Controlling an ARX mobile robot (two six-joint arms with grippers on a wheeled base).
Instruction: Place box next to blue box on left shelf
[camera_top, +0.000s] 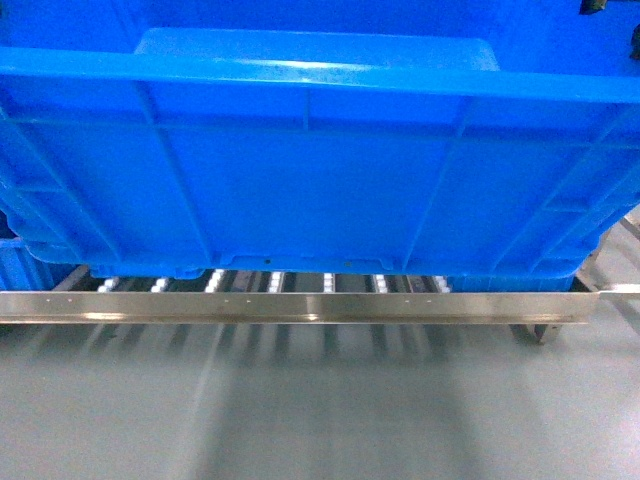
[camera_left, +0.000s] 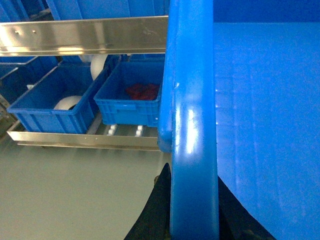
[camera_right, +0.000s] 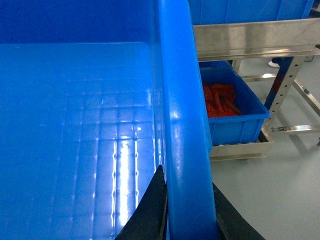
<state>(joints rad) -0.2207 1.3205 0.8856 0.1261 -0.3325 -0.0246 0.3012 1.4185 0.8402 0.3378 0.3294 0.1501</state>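
Note:
The box (camera_top: 320, 180), a large bright blue ribbed crate, fills the head view. Its bottom lip hangs just over the white rollers (camera_top: 275, 283) of the left shelf, behind the flat steel front rail (camera_top: 300, 305). I cannot tell whether it touches the rollers. My left gripper (camera_left: 193, 171) is shut on the box's left rim (camera_left: 192, 100), one black finger on each side. My right gripper (camera_right: 186, 175) is shut on the right rim (camera_right: 180, 100) in the same way. A sliver of another blue box (camera_top: 12, 265) shows on the shelf at the far left.
In the left wrist view, small blue bins (camera_left: 50, 100) with white and red contents sit on a lower roller rack under a steel rail (camera_left: 85, 35). The right wrist view shows a bin of red parts (camera_right: 230, 107) and a perforated steel upright (camera_right: 282, 85). Grey floor lies in front.

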